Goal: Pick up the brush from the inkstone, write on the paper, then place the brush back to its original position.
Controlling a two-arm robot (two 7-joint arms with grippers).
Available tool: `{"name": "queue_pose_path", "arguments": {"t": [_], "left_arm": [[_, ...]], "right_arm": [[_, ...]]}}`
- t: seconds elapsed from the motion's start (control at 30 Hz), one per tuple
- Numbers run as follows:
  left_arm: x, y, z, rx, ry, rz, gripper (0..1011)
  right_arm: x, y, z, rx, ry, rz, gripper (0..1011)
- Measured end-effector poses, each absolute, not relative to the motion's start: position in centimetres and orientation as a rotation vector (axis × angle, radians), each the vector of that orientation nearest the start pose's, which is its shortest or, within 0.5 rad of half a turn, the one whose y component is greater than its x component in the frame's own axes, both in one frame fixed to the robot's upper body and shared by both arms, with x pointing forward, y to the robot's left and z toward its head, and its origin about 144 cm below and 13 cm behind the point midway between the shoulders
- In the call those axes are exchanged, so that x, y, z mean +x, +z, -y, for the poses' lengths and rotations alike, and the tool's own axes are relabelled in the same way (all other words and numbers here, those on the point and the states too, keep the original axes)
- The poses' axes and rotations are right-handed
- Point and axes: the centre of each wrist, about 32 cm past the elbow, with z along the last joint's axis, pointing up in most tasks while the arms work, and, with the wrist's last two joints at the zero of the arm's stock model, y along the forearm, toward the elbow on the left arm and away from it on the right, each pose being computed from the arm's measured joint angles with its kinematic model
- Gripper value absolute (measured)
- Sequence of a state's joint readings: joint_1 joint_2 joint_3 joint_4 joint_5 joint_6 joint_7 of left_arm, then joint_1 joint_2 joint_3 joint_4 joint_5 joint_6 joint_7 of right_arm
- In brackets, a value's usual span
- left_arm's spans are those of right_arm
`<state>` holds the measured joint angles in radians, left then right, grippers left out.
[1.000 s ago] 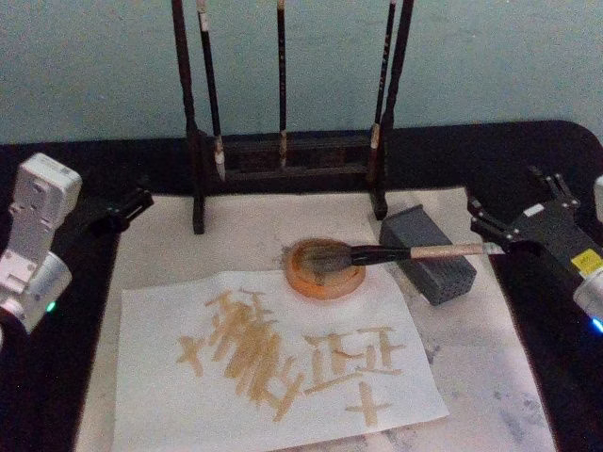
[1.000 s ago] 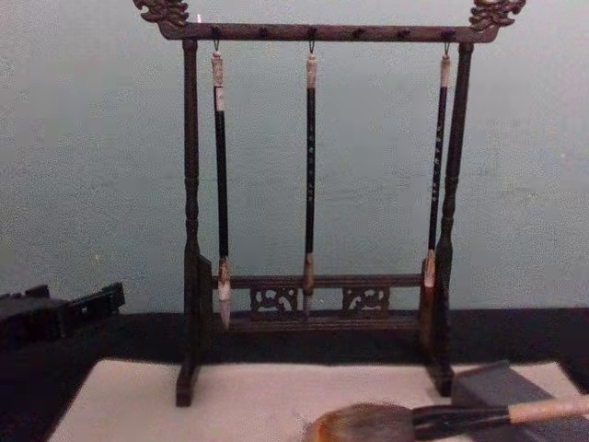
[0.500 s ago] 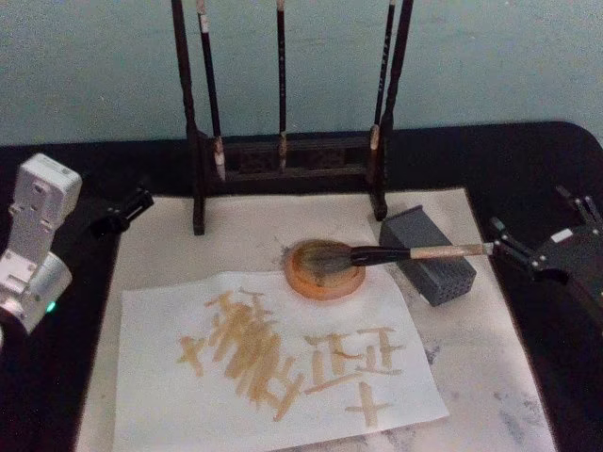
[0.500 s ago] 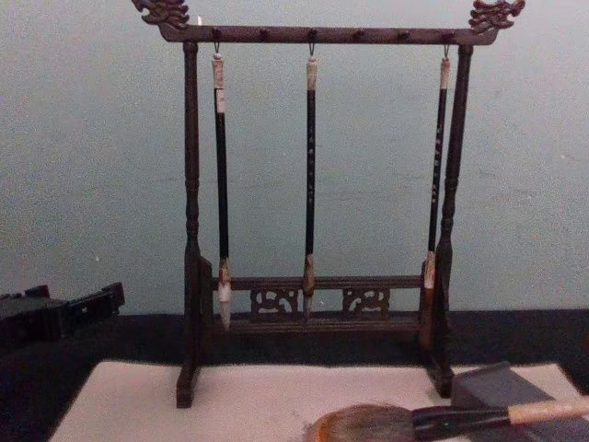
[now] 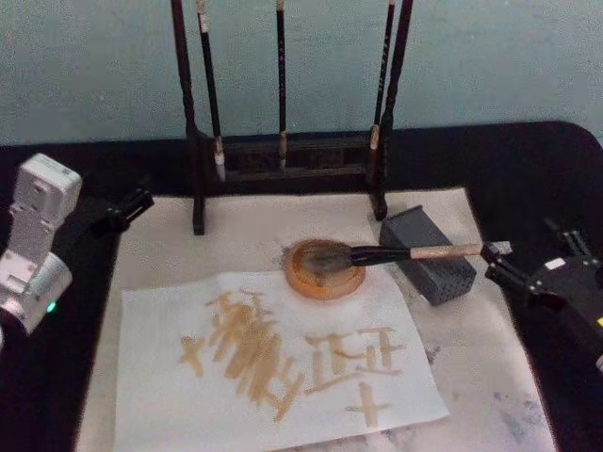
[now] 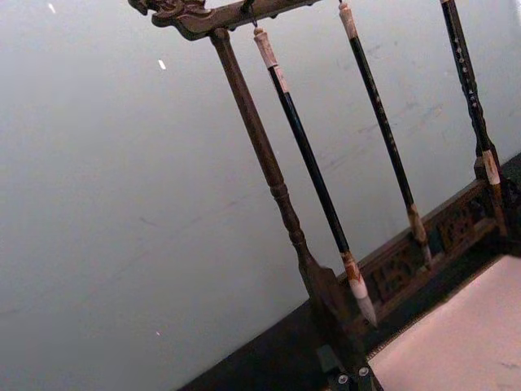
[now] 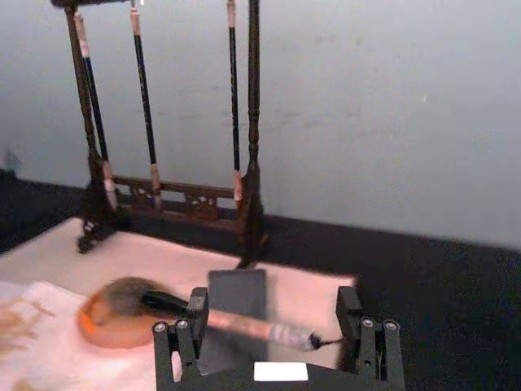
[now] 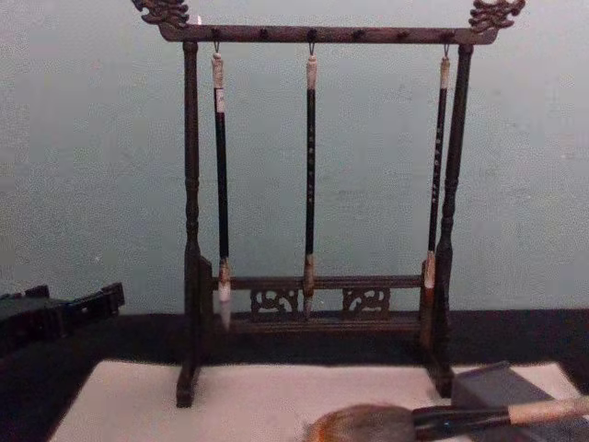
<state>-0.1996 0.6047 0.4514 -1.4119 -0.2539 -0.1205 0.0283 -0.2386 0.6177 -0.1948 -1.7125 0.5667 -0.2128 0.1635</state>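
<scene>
The brush point(image 5: 405, 252) lies flat, its bushy head on the round tan inkstone point(image 5: 323, 278) and its pale handle across a grey block point(image 5: 435, 256). Nothing holds it. My right gripper point(image 5: 524, 254) is open at the handle's end, with the end between its fingers. In the right wrist view the right gripper point(image 7: 275, 332) stands with both fingers wide apart, and the brush point(image 7: 244, 326) runs away from them towards the inkstone point(image 7: 106, 319). The paper point(image 5: 273, 363), white with tan strokes, lies in front of the inkstone. My left gripper point(image 5: 121, 209) is parked at the left edge.
A dark wooden rack point(image 5: 287, 155) with three slim hanging brushes point(image 8: 310, 175) stands behind the inkstone. A cream mat point(image 5: 480, 377) lies under everything on the black cloth point(image 5: 528, 160). The mat's right part has dark smudges.
My right gripper has drawn back to the right and nearer to me, its left finger now at the handle's end. The brush, the inkstone and the left arm have stayed put.
</scene>
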Motion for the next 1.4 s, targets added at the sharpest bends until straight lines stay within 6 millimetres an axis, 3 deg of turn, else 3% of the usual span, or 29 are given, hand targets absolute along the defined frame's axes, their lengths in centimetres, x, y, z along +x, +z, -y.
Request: {"name": "queue_pose_path", "arguments": {"t": [0.27,1.4], "left_arm": [[48.9,114.0,-31.0,0.304,1.248,0.285,1002],[48.9,114.0,-31.0,0.304,1.248,0.285,1002]], "right_arm": [[38.9,112.2,32.5,0.082,-1.148,-0.207,1008],[40.4,110.8,33.6,0.203,-1.149,-0.473,1008]]}}
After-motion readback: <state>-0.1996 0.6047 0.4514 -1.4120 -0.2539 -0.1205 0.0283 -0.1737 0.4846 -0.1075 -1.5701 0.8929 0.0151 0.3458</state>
